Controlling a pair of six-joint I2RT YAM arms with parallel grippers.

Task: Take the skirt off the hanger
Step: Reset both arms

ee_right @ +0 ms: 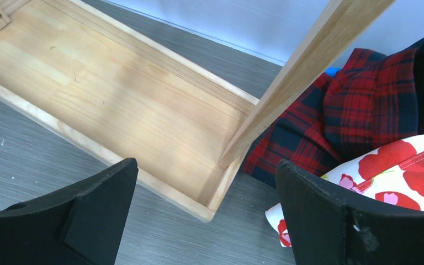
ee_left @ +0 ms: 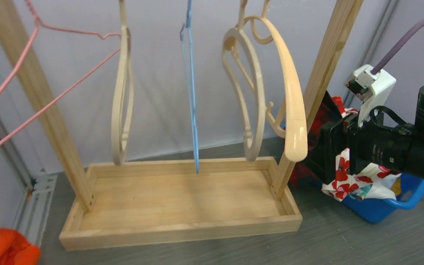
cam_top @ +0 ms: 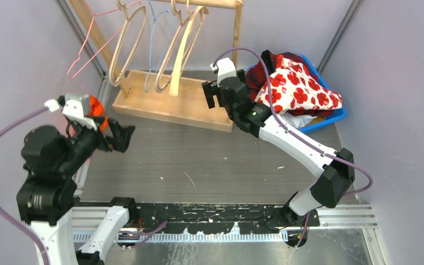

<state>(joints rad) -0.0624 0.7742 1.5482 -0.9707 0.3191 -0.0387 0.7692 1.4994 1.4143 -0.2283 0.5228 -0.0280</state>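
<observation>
Nearest you, the left gripper (cam_top: 122,137) sits over the left side of the table (cam_top: 199,160), jaws spread wide, nothing held. Farther in, the right gripper (ee_right: 204,165) is also wide open and empty, by the right post of the rack (cam_top: 165,102). The floral skirt (cam_top: 301,88) lies outside those jaws, just beside one finger, heaped on plaid cloth (cam_top: 263,69) in the blue basket (cam_top: 331,117), off the hangers (cam_top: 185,49).

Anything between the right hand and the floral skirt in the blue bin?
Nothing visible. The open right hand hangs just beside the floral skirt; the rack's wooden post stands off to the side, not between them.
</observation>
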